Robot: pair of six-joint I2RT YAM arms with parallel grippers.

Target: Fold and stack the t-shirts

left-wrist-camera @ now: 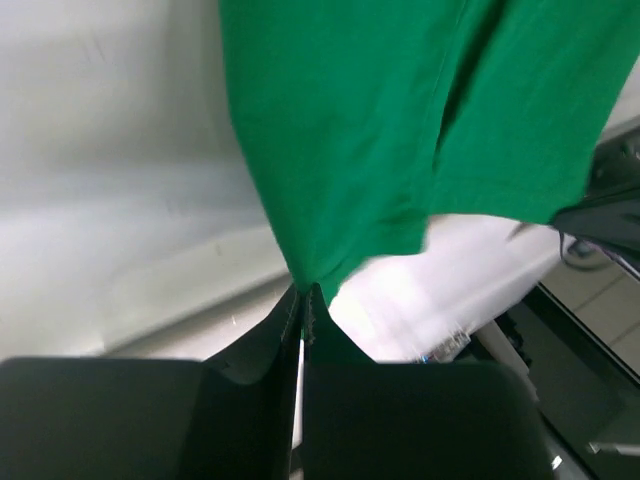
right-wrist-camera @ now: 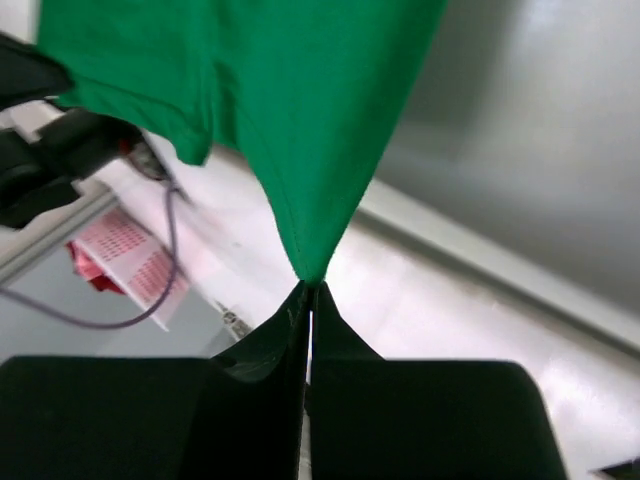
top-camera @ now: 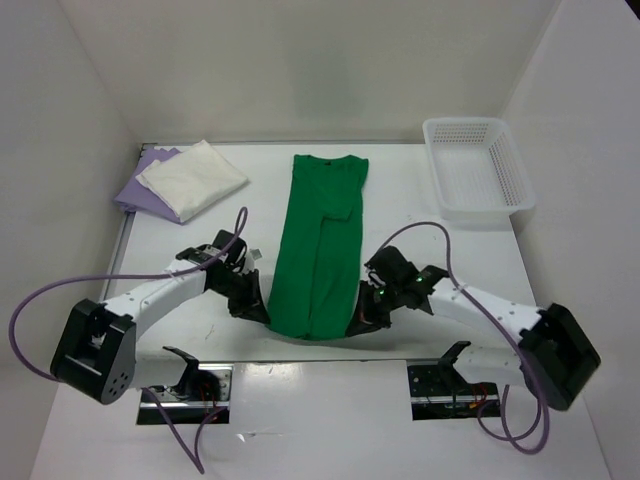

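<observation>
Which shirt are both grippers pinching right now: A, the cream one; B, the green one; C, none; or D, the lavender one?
B: both wrist views show the left gripper and right gripper shut on near corners of the green t-shirt, while the cream t-shirt lies folded on the lavender t-shirt at the far left.

One green t-shirt (top-camera: 318,250), one cream t-shirt (top-camera: 195,178), one lavender t-shirt (top-camera: 132,190), one basket (top-camera: 465,124), two pincers (top-camera: 258,308) (top-camera: 361,318)
</observation>
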